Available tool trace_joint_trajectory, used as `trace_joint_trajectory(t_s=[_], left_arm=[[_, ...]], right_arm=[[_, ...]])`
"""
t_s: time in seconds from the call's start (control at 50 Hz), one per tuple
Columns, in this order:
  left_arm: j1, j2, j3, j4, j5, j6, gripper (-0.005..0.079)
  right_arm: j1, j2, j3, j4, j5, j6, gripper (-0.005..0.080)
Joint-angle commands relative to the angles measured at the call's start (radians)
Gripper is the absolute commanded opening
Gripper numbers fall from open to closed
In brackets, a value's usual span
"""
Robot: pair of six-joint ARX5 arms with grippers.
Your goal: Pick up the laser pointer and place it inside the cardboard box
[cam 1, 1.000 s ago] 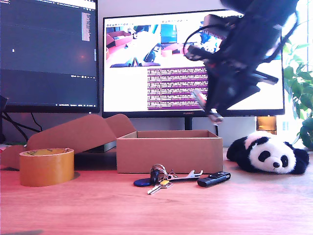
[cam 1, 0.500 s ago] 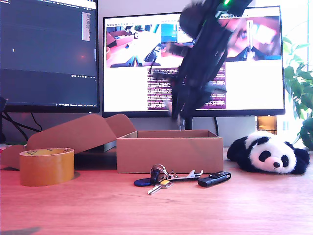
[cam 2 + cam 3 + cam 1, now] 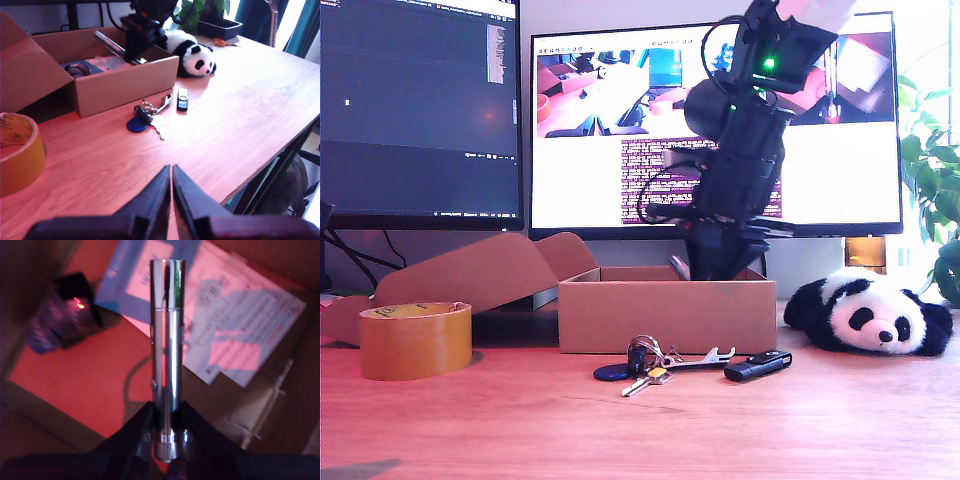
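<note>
Probably an office: two lit monitors (image 3: 715, 130) stand behind a wooden desk (image 3: 640, 420) beside a potted plant (image 3: 932, 190).

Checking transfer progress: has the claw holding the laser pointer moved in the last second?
Yes. My second claw went toward the exterior view's left and down, from beside the monitor into the cardboard box.

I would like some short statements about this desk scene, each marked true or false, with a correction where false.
1. My second tool grips the shiny silver metal laser pointer. True.
2. The low brown cardboard box has nothing inside. False: papers and a dark object lie in it.
3. My first tool holds the bunch of keys. False: it is shut on nothing.
4. The panda toy lies outside the box. True.
</note>
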Motion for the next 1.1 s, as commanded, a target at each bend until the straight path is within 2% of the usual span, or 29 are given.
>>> trace_joint_trajectory(t_s=[0.0, 0.16, 0.38, 0.84, 0.96, 1.08], left_arm=[[-0.001, 0.004, -0.009, 0.009, 0.000, 0.004, -0.0019], [-0.001, 0.004, -0.009, 0.009, 0.000, 0.004, -0.0019], [-0.001, 0.004, -0.009, 0.009, 0.000, 0.004, -0.0019], [-0.001, 0.004, -0.009, 0.009, 0.000, 0.004, -0.0019], [-0.001, 0.004, -0.009, 0.009, 0.000, 0.004, -0.0019], [-0.001, 0.004, -0.009, 0.009, 0.000, 0.004, -0.0019]], right_arm=[[0.004, 0.036, 0.016, -0.007, 0.000, -0.007, -0.0002], [0.004, 0.036, 0.016, -0.007, 0.000, -0.006, 0.0078], [0.003, 0.036, 0.016, -0.002, 0.000, -0.006, 0.0095], [0.004, 0.036, 0.016, 0.001, 0.000, -0.006, 0.0205], [0.004, 0.036, 0.016, 0.010, 0.000, -0.018, 0.0181], [0.005, 0.035, 0.016, 0.015, 0.000, -0.020, 0.0019]])
